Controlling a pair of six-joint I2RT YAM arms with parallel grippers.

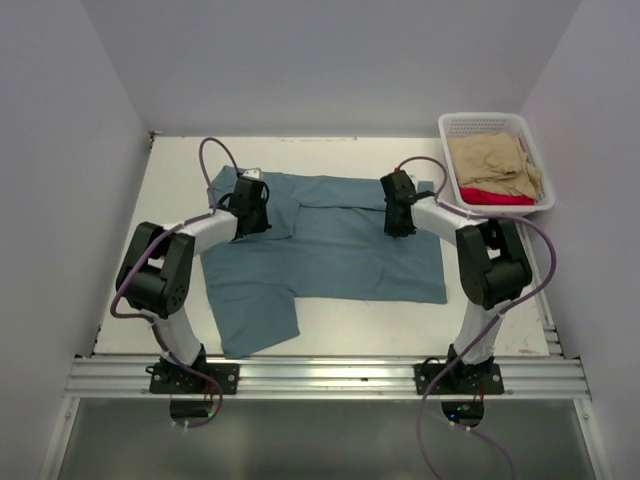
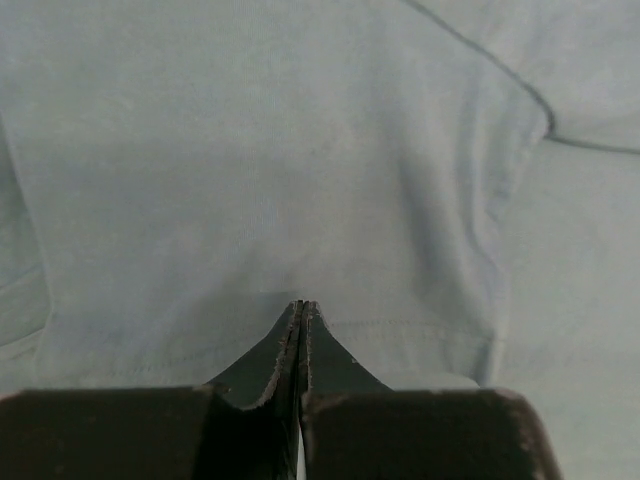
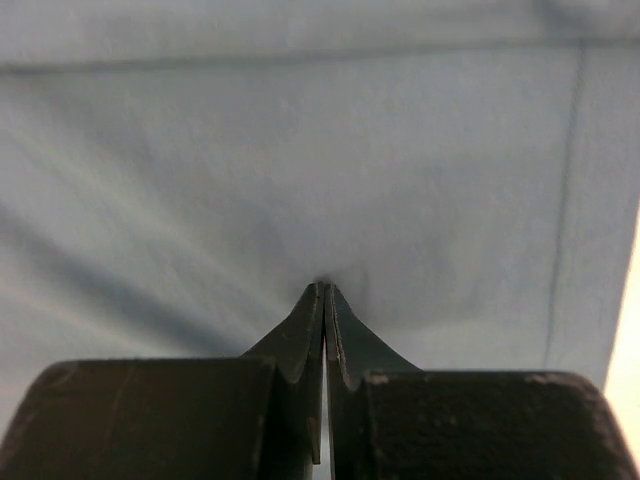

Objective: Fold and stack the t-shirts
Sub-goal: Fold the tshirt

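Presently I have the left fingers (image 2: 303, 312) and right fingers (image 3: 323, 294) clenched, tips down on the far half of the teal t-shirt (image 1: 340, 255), which lies lengthwise left-to-right across the desk (image 1: 180, 165).

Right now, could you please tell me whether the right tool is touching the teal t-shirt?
Touching. The right wrist view shows the right tool shut with its tips pinched into the teal t-shirt, the cloth puckering around them.
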